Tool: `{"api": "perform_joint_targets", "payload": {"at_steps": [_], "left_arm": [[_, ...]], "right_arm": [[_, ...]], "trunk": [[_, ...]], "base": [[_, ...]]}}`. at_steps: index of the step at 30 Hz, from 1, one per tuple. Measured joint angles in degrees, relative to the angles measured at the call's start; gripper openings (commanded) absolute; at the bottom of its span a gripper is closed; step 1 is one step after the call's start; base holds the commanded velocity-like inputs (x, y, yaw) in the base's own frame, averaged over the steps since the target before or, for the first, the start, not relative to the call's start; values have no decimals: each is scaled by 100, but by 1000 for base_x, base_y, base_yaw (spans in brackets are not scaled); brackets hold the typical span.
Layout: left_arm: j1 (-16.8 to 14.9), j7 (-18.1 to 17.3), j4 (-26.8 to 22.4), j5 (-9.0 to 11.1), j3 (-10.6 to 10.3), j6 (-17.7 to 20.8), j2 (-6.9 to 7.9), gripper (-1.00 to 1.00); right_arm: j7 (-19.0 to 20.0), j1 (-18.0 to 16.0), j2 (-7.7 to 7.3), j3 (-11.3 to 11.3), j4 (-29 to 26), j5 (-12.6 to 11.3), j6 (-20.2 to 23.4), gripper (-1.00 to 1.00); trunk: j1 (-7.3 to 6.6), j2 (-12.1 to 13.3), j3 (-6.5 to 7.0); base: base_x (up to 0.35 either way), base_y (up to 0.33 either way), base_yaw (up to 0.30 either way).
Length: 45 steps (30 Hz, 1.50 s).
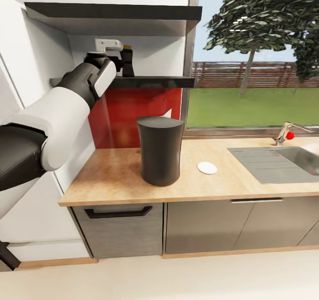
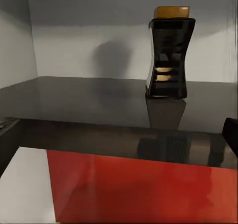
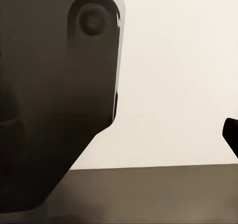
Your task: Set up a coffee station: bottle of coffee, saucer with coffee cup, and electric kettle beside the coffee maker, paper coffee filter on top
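Fingers, left gripper (image 1: 118,63): spread unclear | bottle of coffee (image 2: 170,53) upright on kitchen shelf (image 2: 99,105), just ahead | left arm nearer

A home kitchen. A long wood countertop (image 1: 115,171) runs over dark grey cabinet fronts (image 1: 204,222), with a steel sink (image 1: 274,163) and tap (image 1: 285,134) at the right. A coffee maker (image 1: 160,150) and a saucer (image 1: 207,167) stand on the worktop. Black shelves (image 1: 150,82) hang above a red splashback (image 1: 133,114), and a window (image 1: 257,52) looks onto lawn, fence and trees.
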Motion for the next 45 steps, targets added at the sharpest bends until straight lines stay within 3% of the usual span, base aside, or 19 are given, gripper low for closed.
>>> {"api": "perform_joint_targets", "payload": {"at_steps": [3,7,23,36,42,45], "left_arm": [[-6,-38,1,170,9,-2,-2,100],[-4,-53,-1,223,-9,-14,-20,100],[-36,-56,-6,234,-6,-13,-63,100],[-52,-52,-81,146,-45,40,-27,100],[-108,-45,-85,146,-41,76,8,100],[-343,-20,-33,142,-40,279,37,100]], "right_arm": [[8,3,20,-4,-6,-7,2,100],[22,5,29,-6,-8,-9,3,100],[27,10,31,-15,-9,-18,3,100],[26,6,32,-13,-8,-18,3,100],[26,8,41,-7,-1,-18,3,100],[32,5,47,-7,1,-18,1,100]], "trunk": [[-2,0,0],[-1,1,0],[-2,0,-1],[0,0,0],[1,1,0],[1,0,1]], "base": [[260,0,0],[254,0,0],[124,0,-167],[101,0,-20],[89,0,0],[6,0,0]]}}
